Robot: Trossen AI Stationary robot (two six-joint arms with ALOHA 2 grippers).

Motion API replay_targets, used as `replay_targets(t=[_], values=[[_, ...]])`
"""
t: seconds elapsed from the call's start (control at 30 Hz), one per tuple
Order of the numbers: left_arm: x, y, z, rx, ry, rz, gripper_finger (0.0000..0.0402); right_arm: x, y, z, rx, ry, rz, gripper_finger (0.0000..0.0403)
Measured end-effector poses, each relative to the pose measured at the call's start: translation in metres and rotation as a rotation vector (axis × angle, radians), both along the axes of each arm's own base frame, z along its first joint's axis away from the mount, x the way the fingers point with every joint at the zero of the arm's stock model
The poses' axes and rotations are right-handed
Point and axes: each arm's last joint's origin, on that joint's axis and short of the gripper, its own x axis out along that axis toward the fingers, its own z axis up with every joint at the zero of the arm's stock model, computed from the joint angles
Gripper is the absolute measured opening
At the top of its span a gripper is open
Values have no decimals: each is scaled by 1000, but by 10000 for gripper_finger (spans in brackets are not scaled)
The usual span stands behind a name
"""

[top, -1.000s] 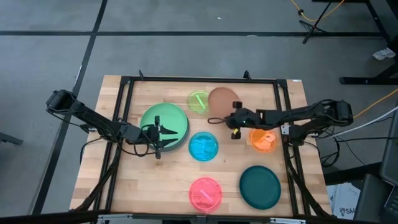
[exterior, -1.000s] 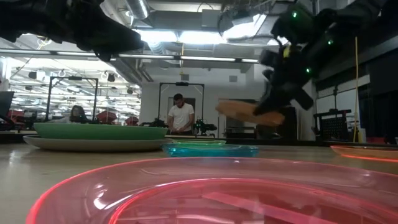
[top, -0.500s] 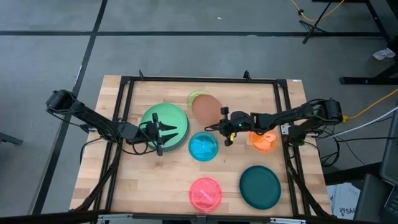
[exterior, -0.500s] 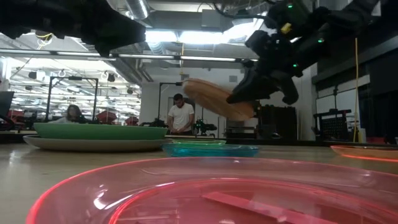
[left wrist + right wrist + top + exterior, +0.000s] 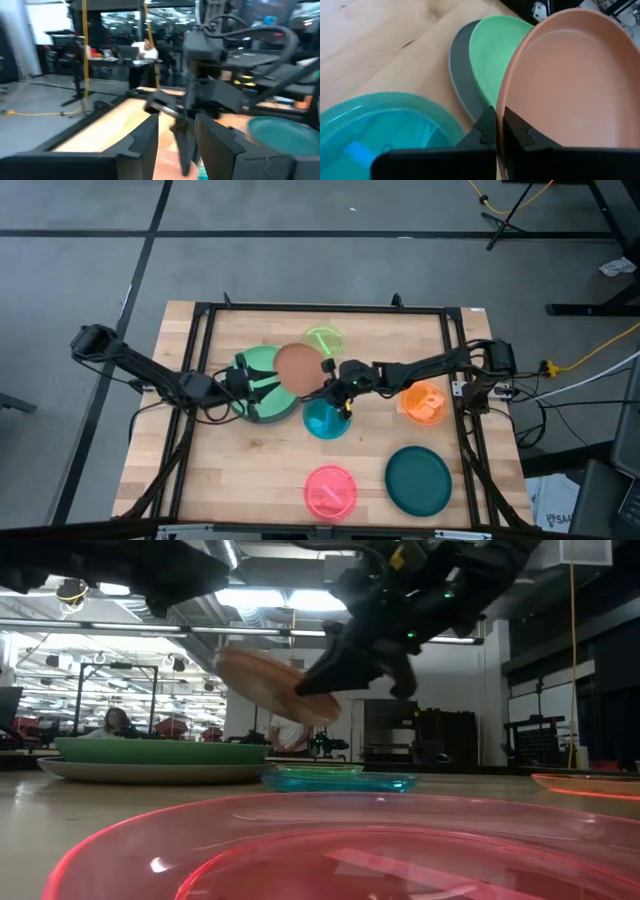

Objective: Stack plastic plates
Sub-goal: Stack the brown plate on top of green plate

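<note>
The wooden bench (image 5: pixel 230 470) carries the plates inside a black frame, and the biggest change on it is the brown plate (image 5: pixel 297 364): a second ago it hung near the far middle of the bench, beside the lime plate (image 5: pixel 322 340), and it has since travelled left until it overlaps the right edge of the light green plate (image 5: pixel 262 372). That suggests the carry is nearly done and only the lowering and release remain for this plate. The right claw (image 5: pixel 328 386) is clamped shut on the brown plate's rim, the plate tilted in the low view (image 5: pixel 262 683) and clear of the stack beneath. The left claw (image 5: pixel 262 387) is over the left and middle of the green plate, its fingers apart and holding nothing. The dark teal plate (image 5: pixel 418 479), pink plate (image 5: pixel 330 491), orange plate (image 5: pixel 424 403) and blue plate (image 5: pixel 322 421) lie singly, not yet stacked. The right wrist view shows what the high view barely does: a grey plate (image 5: pixel 461 75) already sits under the light green one, its rim peeking out. The low view alone shows the brown plate's height above the stack.
</note>
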Motion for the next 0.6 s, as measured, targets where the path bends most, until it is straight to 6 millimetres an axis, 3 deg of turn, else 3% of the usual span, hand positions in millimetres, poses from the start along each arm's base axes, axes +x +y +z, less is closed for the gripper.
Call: replay_targets(t=[0.6], values=[[-13,9,16,46,-52,172,124,82,26,-15,-78,-24,74,0]])
